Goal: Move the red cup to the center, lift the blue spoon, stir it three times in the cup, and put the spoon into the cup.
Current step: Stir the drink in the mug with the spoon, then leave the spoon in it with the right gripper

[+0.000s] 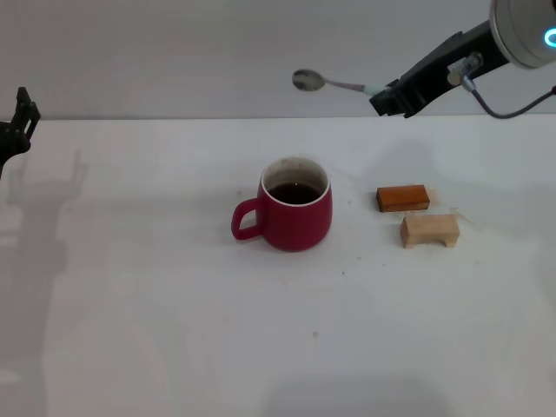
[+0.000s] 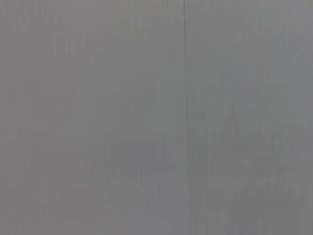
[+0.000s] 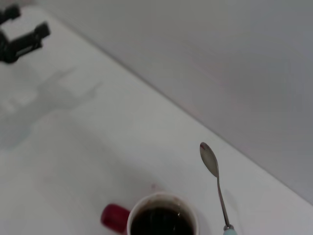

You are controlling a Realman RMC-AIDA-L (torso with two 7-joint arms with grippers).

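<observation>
Bare white matte surface (image 1: 174, 347) at near edge. Mid-surface: red cup (image 1: 295, 215), squat glazed ceramic, white inside, dark liquid, loop handle toward left edge. Toward right edge: orange-brown block (image 1: 402, 198), tan wooden block (image 1: 429, 230). Aloft toward far edge: right pincer (image 1: 388, 95) clamped on blue spoon (image 1: 334, 83), held level, metal bowl leading. Judgement: tip bowl down, centre over rim, descend slowly. Left pincer (image 1: 19, 122) parked at far-left edge; it is open.

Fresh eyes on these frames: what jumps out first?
The red cup of dark liquid stands mid-table, handle toward the robot's left. Above and behind it, the right pincer holds the blue spoon in the air, bowl toward the left. The left pincer sits at the far left edge.
</observation>
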